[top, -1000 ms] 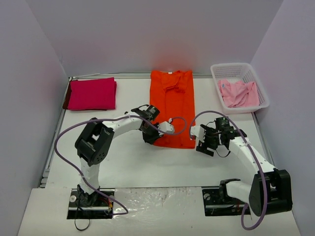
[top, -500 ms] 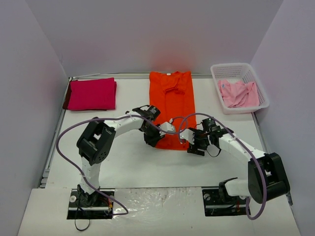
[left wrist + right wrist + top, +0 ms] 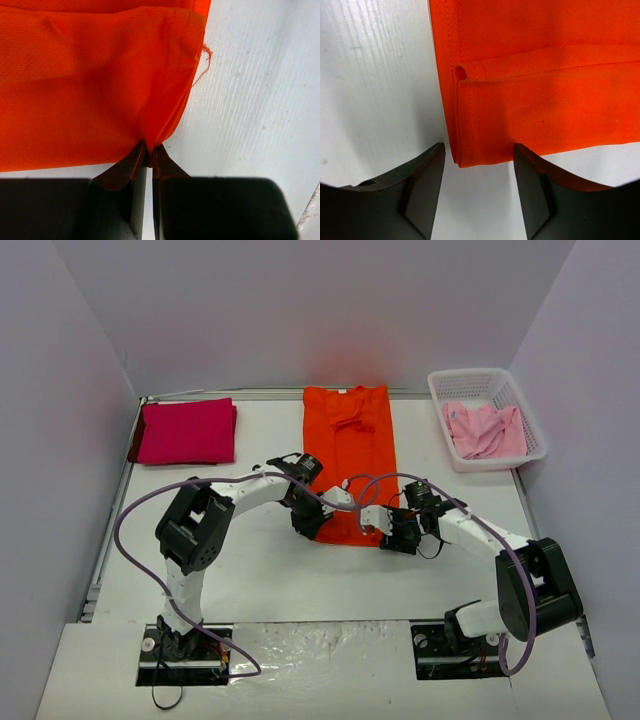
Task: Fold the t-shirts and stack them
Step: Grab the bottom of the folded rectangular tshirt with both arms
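The bright orange t-shirt (image 3: 350, 455) lies folded into a long strip in the middle of the table. My left gripper (image 3: 312, 523) is shut on its near left corner; in the left wrist view the fingers (image 3: 149, 147) pinch the hem of the orange cloth (image 3: 90, 90). My right gripper (image 3: 387, 532) is open at the near right corner. In the right wrist view its fingers (image 3: 478, 150) stand either side of the corner of the orange shirt (image 3: 545, 75), not touching it. The magenta-red shirt (image 3: 187, 430) lies folded at the back left. The pale pink shirt (image 3: 485, 430) lies crumpled in the basket.
The white lattice basket (image 3: 440, 390) stands at the back right by the right wall. Grey walls close in the table on the left, back and right. Purple cables loop off both arms over the near table.
My right gripper has moved left, from beside the shirt to its near right corner, still open. My left gripper has stayed shut on the near left corner.
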